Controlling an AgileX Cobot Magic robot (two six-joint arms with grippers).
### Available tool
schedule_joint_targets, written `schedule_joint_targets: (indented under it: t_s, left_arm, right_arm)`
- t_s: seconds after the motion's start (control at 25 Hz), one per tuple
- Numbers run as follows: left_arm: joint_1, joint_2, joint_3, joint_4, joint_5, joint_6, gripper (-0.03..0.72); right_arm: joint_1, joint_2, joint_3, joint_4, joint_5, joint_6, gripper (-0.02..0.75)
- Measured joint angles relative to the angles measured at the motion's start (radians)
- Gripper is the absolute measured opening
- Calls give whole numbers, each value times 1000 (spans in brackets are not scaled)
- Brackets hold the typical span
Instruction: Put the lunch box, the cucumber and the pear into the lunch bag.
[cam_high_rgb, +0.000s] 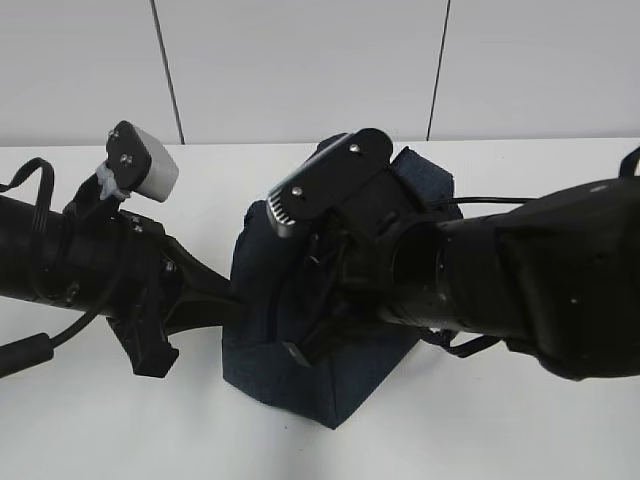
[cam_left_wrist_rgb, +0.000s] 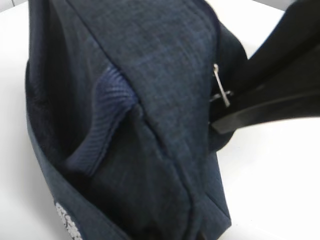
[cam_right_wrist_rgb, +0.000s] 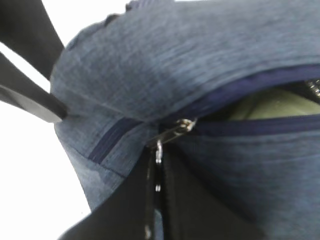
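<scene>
The navy lunch bag (cam_high_rgb: 300, 370) stands mid-table and fills the left wrist view (cam_left_wrist_rgb: 165, 75), its ribbed handle (cam_left_wrist_rgb: 107, 115) sagging. My right gripper (cam_right_wrist_rgb: 159, 162) is over the bag (cam_right_wrist_rgb: 200, 55), shut on the metal zip pull (cam_right_wrist_rgb: 158, 150). It also shows in the exterior view (cam_high_rgb: 305, 345), and its black fingers (cam_left_wrist_rgb: 265, 102) show in the left wrist view. The zip gapes to the right, and the lunch box's pale green lid (cam_right_wrist_rgb: 280, 107) shows inside. My left gripper (cam_high_rgb: 235, 305) pinches the bag's left side, fingertips hidden in fabric. Cucumber and pear are hidden.
The bag stands on a white table (cam_high_rgb: 520, 430), with a white panelled wall (cam_high_rgb: 300, 60) behind. The left arm (cam_high_rgb: 90, 260) and its cables lie at the left. The bulky right arm (cam_high_rgb: 520, 280) reaches in from the right and covers the bag's top.
</scene>
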Motion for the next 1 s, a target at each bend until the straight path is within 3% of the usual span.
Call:
schedule_joint_targets:
  t_s: [0.24, 0.52, 0.68, 1.0]
  left_arm:
    - [0, 0, 0, -9, -9, -1, 3]
    - [0, 0, 0, -20, -9, -1, 37]
    - [0, 0, 0, -20, -9, -1, -5]
    - [0, -2, -1, -27, -9, -1, -9]
  right_arm:
    - [0, -77, 0, 2, 0, 4, 6]
    - [0, -77, 0, 2, 5, 20, 6]
    - [0, -79, 0, 2, 5, 21, 6]
    - [0, -133, 0, 12, -15, 22, 6]
